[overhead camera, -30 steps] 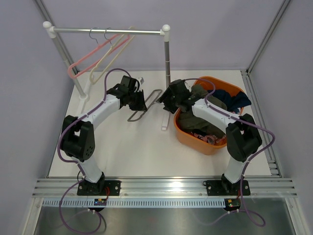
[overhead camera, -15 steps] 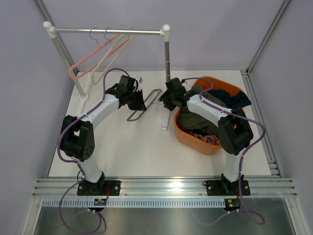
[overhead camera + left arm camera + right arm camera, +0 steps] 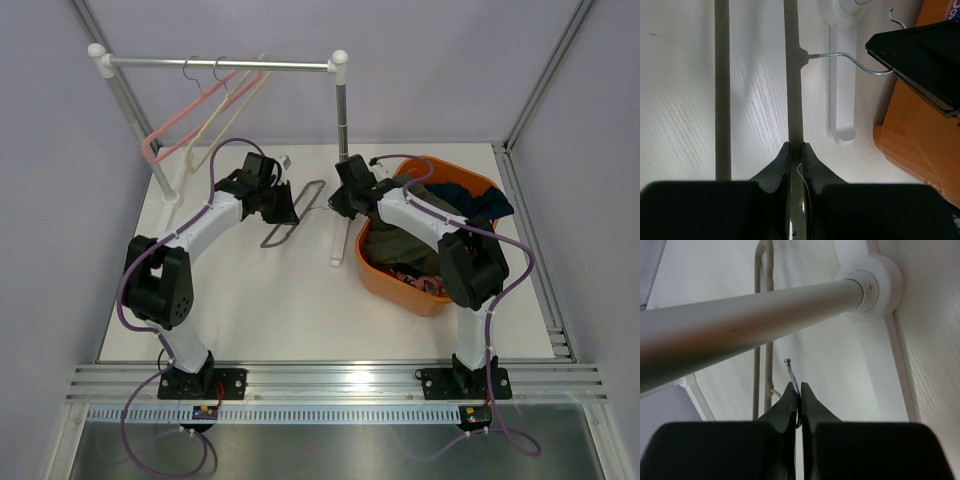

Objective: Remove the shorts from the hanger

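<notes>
Grey hanger (image 3: 274, 238) is lying bare, my left pincer (image 3: 795, 152) clamping its bar (image 3: 792, 75) and my right pincer (image 3: 797, 390) pinching its hook (image 3: 790, 369), while the shorts (image 3: 402, 248) are sitting in the orange basket (image 3: 385, 285), nearer my right arm (image 3: 420, 216).

Colour findings, top view unless stated.

- Table (image 3: 250, 300): white, with faint grain streaks in the left wrist view.
- Basket (image 3: 392, 286), at 3 o'clock on the table: orange.
- Olive green shorts (image 3: 396, 248), centre of the basket: plain.
- Dark navy shorts (image 3: 491, 205), at 1 o'clock in the basket: plain.
- Pink shorts (image 3: 411, 277), at 6 o'clock in the basket: navy and white blotches.
- Grey hanger (image 3: 792, 75): dull grey-brown bars and a silver wire hook (image 3: 850, 57).
- Rail (image 3: 220, 63), at 11 o'clock: silver with white end caps.
- Pink hanger (image 3: 180, 128) and cream hanger (image 3: 232, 112): both plain.
- Left gripper (image 3: 796, 147) and right gripper (image 3: 796, 387): black.
- Left arm (image 3: 200, 225) and right arm (image 3: 425, 225): white links, black joints, purple cables (image 3: 122, 290).
</notes>
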Available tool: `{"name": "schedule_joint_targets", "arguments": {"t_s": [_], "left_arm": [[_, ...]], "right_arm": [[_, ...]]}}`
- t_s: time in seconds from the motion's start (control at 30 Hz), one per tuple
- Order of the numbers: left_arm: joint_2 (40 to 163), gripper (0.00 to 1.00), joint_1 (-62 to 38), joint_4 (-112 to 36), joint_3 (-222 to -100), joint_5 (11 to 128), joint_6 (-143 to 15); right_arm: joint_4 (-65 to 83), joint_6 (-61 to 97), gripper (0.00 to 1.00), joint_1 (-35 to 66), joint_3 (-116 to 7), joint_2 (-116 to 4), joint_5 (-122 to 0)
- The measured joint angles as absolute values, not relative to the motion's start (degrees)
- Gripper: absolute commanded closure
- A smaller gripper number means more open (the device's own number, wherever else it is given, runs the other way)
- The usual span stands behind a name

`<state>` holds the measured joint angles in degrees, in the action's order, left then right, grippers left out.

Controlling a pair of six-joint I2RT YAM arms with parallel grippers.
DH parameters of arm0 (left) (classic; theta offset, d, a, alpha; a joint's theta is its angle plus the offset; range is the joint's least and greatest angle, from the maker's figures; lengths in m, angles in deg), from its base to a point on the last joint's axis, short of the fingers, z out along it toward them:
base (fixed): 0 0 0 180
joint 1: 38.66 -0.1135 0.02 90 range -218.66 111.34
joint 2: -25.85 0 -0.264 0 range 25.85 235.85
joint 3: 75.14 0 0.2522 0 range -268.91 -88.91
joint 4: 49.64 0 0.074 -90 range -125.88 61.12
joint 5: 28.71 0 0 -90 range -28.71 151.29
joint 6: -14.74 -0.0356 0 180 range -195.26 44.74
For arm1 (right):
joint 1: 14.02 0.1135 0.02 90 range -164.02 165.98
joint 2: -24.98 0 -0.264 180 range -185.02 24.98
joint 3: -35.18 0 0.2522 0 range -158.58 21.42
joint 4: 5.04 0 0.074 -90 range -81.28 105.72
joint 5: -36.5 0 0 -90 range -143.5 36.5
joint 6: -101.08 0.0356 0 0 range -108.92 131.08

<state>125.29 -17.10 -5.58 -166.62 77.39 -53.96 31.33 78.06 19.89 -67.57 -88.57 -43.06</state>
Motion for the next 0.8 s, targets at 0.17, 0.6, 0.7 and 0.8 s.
{"name": "schedule_joint_targets", "arguments": {"t_s": [0.17, 0.6, 0.7, 0.8], "left_arm": [[125.27, 0.89, -17.14, -5.97, -166.62, 77.82, -54.26], [124.7, 0.68, -12.49, -6.04, -166.22, 77.1, -55.82], [124.37, 0.65, -11.09, -6.25, -165.46, 76.51, -55.99], [123.24, 0.6, -9.84, -7.35, -162.92, 74.57, -55.97]], "right_arm": [[31.96, 76.18, 1.0, 19.89, -69.67, -88.57, -42.93], [36.77, 70.32, 1.0, 19.86, -72.16, -88.62, -39.15], [37.49, 69.6, 1.0, 20.0, -72.54, -88.62, -38.67], [38.26, 68.66, 1.0, 20.1, -73.19, -88.62, -37.82]]}}
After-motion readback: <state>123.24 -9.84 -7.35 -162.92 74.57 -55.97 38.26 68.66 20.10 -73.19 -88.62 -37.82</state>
